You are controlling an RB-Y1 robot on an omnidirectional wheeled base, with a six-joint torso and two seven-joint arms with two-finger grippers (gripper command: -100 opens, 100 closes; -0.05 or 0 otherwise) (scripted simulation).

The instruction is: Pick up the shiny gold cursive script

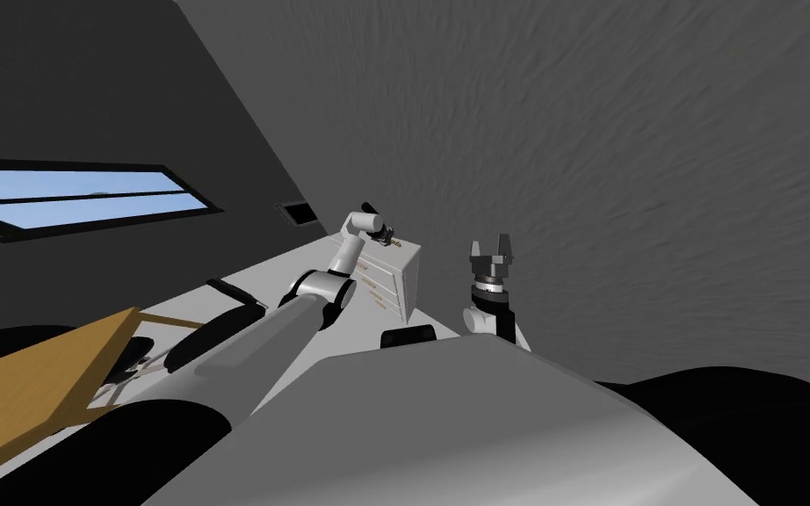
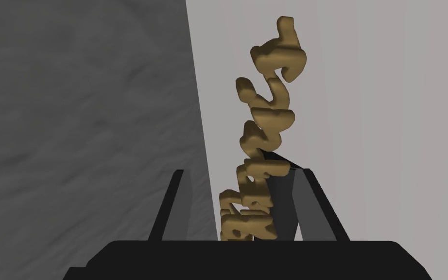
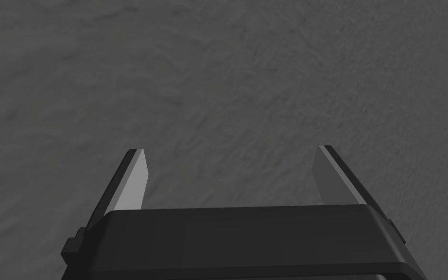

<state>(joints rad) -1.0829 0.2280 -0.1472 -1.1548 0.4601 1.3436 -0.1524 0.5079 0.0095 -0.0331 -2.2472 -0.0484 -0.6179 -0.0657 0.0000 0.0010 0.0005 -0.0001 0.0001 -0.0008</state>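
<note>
- Dark grey walls [image 1: 614, 132] back a white chest of drawers [image 1: 392, 285] with gold handles.
- The gold cursive script [image 2: 267, 112] sits on its pale top, close to the top's edge.
- The left claw [image 2: 243, 171] is spread wide, its fingers either side of the script's near end and not pressing it.
- The right claw [image 3: 230, 148] is raised well apart from the chest, spread wide and empty.

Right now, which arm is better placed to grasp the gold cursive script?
Left. Its pincer reaches over the white dresser with the gold script between its open fingers. The right pincer stands open off to the dresser's side, facing a grey wall.
</note>
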